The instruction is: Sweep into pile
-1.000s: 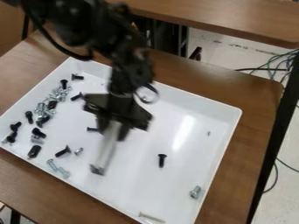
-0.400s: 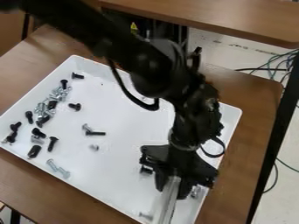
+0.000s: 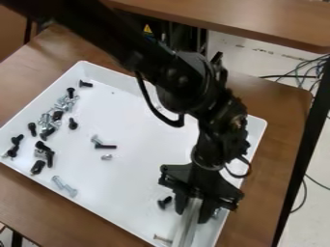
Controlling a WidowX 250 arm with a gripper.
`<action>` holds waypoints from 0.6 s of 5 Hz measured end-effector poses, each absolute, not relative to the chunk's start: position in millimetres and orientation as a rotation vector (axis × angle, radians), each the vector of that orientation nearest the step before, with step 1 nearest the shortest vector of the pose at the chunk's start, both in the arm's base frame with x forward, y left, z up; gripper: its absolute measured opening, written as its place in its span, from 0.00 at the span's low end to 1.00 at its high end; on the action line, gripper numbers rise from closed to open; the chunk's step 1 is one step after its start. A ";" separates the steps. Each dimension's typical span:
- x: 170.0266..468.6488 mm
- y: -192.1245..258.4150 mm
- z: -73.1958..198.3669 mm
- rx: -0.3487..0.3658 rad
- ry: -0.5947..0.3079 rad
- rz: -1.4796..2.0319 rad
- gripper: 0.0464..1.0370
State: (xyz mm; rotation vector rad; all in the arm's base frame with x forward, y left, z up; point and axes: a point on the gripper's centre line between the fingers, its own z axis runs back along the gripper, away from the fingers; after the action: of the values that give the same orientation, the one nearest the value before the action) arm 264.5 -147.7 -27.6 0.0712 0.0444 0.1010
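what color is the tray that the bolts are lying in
The tray is white; the camera view shows it best.

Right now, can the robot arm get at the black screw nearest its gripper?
Probably yes, by sweeping: the black screw lies close beside the gripper, with nothing on top of it. Picking it up looks unlikely, since the gripper is holding a pale bar.

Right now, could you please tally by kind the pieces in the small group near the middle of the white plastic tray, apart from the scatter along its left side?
Black, rod-shaped bolt: 1
Longer silver metal bolt: 1
Short silver metal piece: 1
Total: 3
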 end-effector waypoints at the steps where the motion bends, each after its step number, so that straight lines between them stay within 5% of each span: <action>1: 271.8 -160.2 -28.3 0.071 0.046 0.079 0.31; 3: 283.0 -164.4 -32.0 0.051 0.064 0.064 0.31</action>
State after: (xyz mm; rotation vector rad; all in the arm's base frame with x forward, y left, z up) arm 283.0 -164.4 -32.0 0.0512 0.0638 0.0636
